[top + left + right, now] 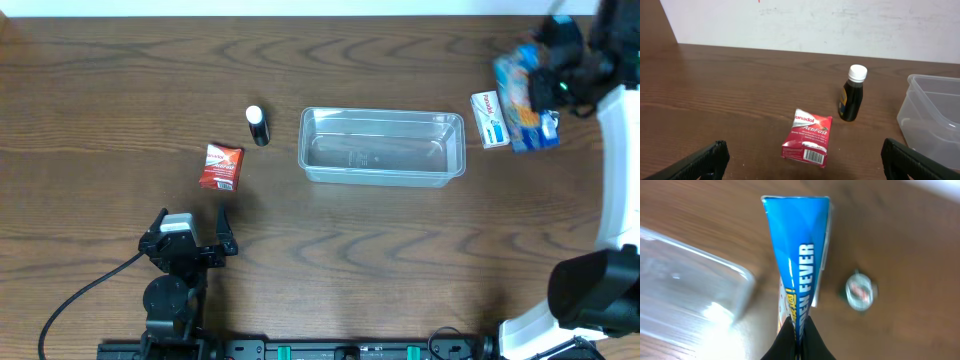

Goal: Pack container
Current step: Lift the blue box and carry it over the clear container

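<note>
The clear, shallow container [380, 150] sits upright and empty, central on the table [100, 80].

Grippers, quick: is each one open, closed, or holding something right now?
Left gripper: open, holding nothing.
Right gripper: closed on the blue packet.

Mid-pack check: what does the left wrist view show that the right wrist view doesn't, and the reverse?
Left wrist only: a red packet lying flat and a dark bottle with a white cap standing upright beside it, both ahead of the open left gripper.
Right wrist only: a blue packet pinched in the shut right gripper, and a small round item, too blurred to identify, on the table.
Both: part of the clear container and the wooden table.
</note>
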Robot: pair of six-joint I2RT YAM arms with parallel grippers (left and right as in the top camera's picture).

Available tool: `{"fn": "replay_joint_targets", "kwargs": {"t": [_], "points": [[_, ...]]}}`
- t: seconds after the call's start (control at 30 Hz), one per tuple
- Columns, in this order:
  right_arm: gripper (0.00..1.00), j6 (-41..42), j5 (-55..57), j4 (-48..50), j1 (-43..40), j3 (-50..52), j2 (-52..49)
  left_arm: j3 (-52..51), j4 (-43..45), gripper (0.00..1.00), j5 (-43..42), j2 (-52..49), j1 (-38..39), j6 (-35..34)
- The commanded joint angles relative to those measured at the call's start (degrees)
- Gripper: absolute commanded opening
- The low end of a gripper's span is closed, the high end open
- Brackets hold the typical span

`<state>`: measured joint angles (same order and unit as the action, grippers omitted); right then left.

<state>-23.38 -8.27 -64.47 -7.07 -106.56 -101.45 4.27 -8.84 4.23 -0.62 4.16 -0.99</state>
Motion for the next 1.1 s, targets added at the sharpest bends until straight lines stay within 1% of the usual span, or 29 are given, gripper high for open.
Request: {"fn": "replay_joint_targets", "kwargs": {"t": [0.0,0.1,0.17,0.3,0.37,0.6,0.77,1.07], "points": [[0.04,-9.8,-2.7,-0.2,7.7,-3.3,0.4,-0.4,-1.4,0.98,-0.8,0.3,-0.3,1.0],[0.07,-17.6,-2.4,-0.3,14.2,-3.2,0.2,-0.4,-1.4,0.98,-0.8,0.3,-0.3,1.0],[0.01,-21.6,-2.3,-0.2,18.2,-3.1,-0.1,-0.4,-1.4,0.98,-0.8,0.3,-0.3,1.0],[0.01,-29.4,-2.0,-0.1,24.0,-2.6,-0.9,-0.4,-1.4,0.98,-0.8,0.3,-0.3,1.0],[0.01,-31.5,-0.9,-0.1,25.5,-2.1,-1.4,-0.4,-1.4,0.98,-0.8,0.3,-0.3,1.0],[0.01,-31.8,0.6,-1.1,26.2,-0.3,-4.3,-0.4,-1.4,0.98,-0.8,0.3,-0.3,1.0],[0.01,-32.0,5.1,-2.1,26.2,1.2,-6.2,-0.4,-1.4,0.98,-0.8,0.3,-0.3,1.0],[0.01,-32.0,5.0,-6.4,25.9,1.4,-7.8,-0.4,-1.4,0.98,-0.8,0.3,-0.3,1.0]]}}
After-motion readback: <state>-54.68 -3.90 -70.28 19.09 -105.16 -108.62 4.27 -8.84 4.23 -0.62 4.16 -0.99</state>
